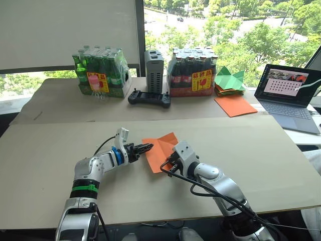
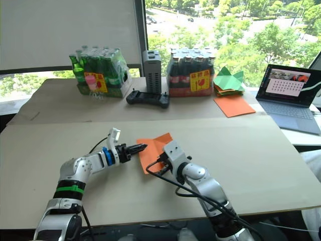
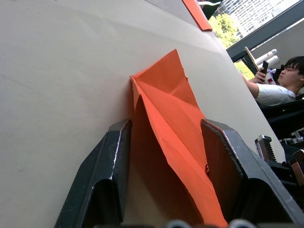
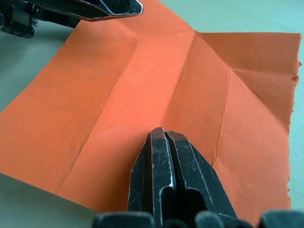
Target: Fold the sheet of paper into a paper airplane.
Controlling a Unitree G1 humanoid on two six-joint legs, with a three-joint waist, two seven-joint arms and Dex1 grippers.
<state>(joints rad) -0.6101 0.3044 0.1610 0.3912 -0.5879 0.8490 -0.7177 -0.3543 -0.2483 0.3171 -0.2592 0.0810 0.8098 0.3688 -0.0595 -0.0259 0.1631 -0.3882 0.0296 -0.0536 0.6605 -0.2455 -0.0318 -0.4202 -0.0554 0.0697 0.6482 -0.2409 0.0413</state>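
Note:
The sheet of paper (image 1: 161,148) is bright orange and creased. It lies on the beige table (image 1: 261,155) in front of me, with one flap raised along a fold (image 3: 166,95). My left gripper (image 1: 148,147) reaches in from the left, open, its two fingers either side of the paper's raised near edge. My right gripper (image 4: 165,135) is shut, with its tips resting on top of the sheet (image 4: 114,90) near its front edge (image 1: 168,163). The left fingers (image 4: 104,6) show at the sheet's far side. The paper airplane is not made yet.
At the back stand a pack of green bottles (image 1: 100,74), a grey box (image 1: 154,64), a black controller (image 1: 149,98) and a pack of dark bottles (image 1: 193,74). Green paper shapes (image 1: 229,80), a bigger orange sheet (image 1: 234,105) and a laptop (image 1: 291,93) are at the back right. A person (image 3: 280,83) sits beyond the table.

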